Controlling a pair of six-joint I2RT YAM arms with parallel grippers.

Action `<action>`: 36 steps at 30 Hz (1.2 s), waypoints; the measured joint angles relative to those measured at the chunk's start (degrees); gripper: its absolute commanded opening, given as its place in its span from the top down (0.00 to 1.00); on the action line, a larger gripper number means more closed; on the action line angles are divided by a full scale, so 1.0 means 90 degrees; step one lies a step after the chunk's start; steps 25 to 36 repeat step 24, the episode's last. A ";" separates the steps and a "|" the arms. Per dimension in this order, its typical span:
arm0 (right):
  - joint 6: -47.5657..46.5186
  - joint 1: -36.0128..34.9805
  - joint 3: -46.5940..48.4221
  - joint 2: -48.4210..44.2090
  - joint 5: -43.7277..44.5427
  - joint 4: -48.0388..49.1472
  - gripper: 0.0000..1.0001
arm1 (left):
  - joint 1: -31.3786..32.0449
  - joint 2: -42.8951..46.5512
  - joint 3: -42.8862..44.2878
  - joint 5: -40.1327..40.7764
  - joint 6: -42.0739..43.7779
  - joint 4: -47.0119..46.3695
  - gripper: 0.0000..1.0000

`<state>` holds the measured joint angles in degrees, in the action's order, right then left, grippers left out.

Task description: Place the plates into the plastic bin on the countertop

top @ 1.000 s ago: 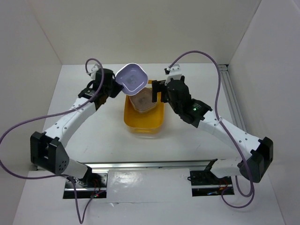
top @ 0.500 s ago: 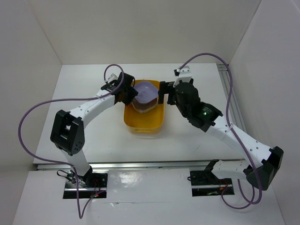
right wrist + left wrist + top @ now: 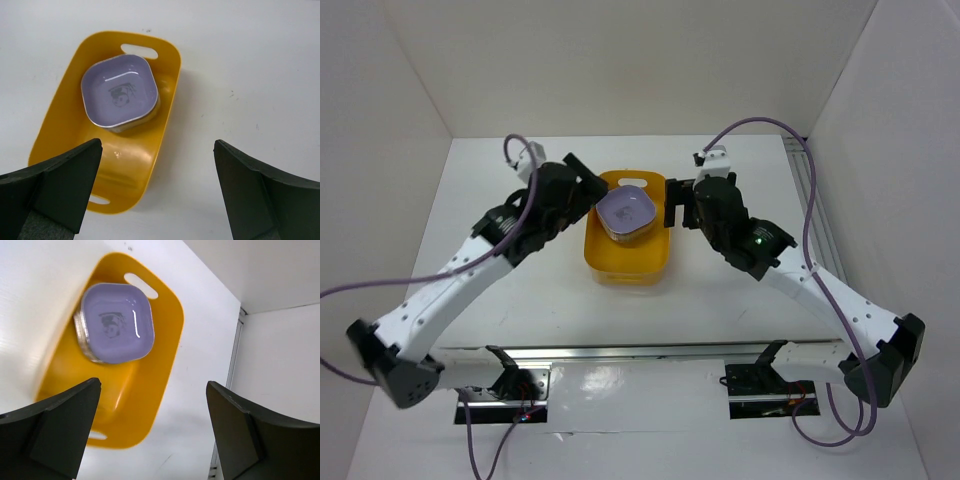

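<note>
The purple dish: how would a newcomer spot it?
On the white countertop sits a yellow-orange plastic bin. In its far half lies a stack of plates; the lavender plate tops it, the only one showing its face and dark centre print.

The left arm [image 3: 445, 290] and right arm [image 3: 820, 290] stretch forward and angle inward toward each other. The left gripper [image 3: 585, 188] and right gripper [image 3: 677, 205] tilt downward, facing one another but well apart, both with jaws spread wide and holding nothing.
</note>
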<state>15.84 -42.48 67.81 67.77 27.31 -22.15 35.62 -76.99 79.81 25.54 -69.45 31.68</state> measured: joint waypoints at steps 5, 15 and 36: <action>0.0034 0.0000 -0.0002 -0.0316 0.0063 -0.0627 0.00 | 0.0189 0.1843 -0.0896 0.0719 0.0367 0.0784 0.00; 0.0461 -0.0002 0.0146 -0.1899 0.0279 -0.2057 0.00 | 0.0185 0.4165 -0.1603 0.1192 0.1129 0.2698 0.00; 0.0840 -0.0002 0.0017 -0.2795 0.0333 -0.2985 0.00 | 0.0185 0.4998 -0.1982 0.1205 0.1525 0.3388 0.00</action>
